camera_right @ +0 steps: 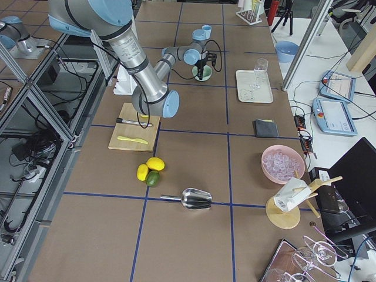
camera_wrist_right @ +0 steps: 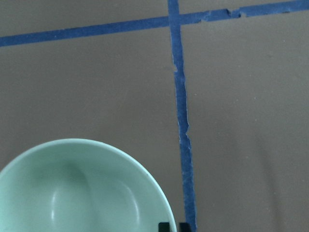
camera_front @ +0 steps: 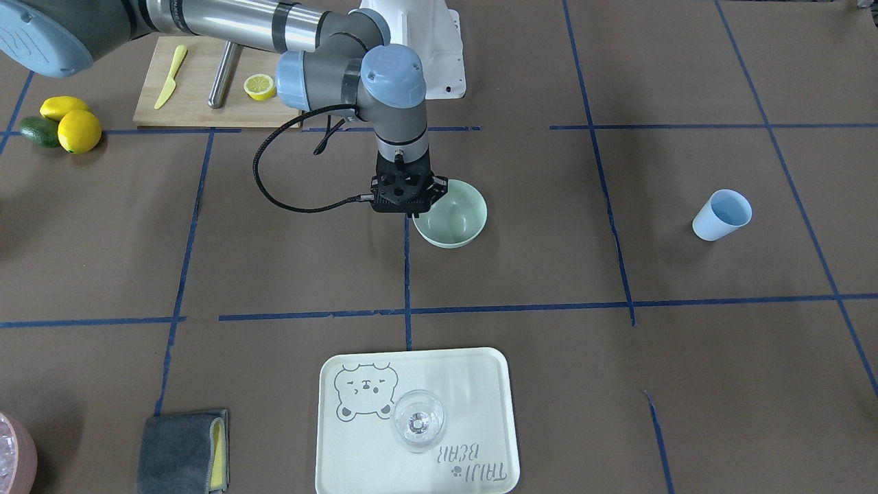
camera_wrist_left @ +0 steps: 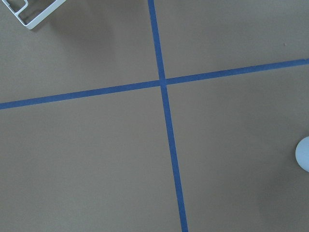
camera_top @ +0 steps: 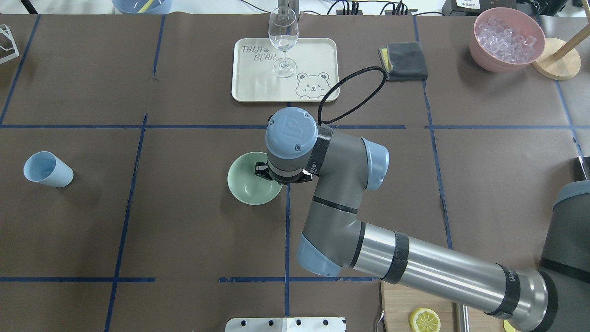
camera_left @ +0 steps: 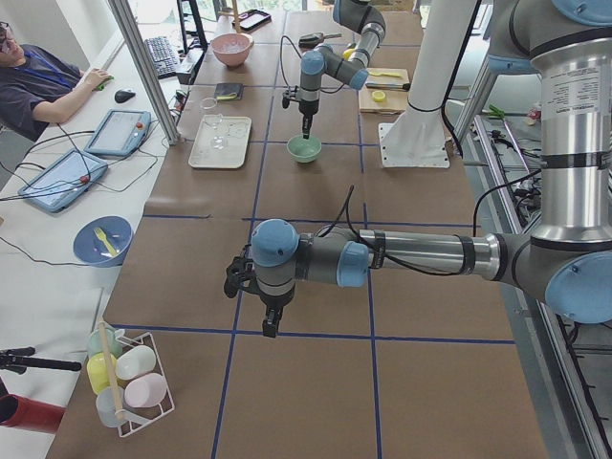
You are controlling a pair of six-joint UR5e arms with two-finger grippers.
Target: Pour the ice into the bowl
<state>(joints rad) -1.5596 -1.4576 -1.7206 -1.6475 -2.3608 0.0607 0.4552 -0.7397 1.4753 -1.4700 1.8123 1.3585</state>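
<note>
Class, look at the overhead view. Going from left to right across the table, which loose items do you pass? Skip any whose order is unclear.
light blue cup → mint-green bowl → grey cloth → pink bowl holding the ice

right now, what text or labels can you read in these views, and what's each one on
"TAIJI BEAR": printed on the cream tray, next to a bear drawing.
Logo on the right arm's blue joint cap: not legible as letters.
Lettering near the right arm's shoulder: too blurred.
Label on the left arm's silver tube: too small.
</note>
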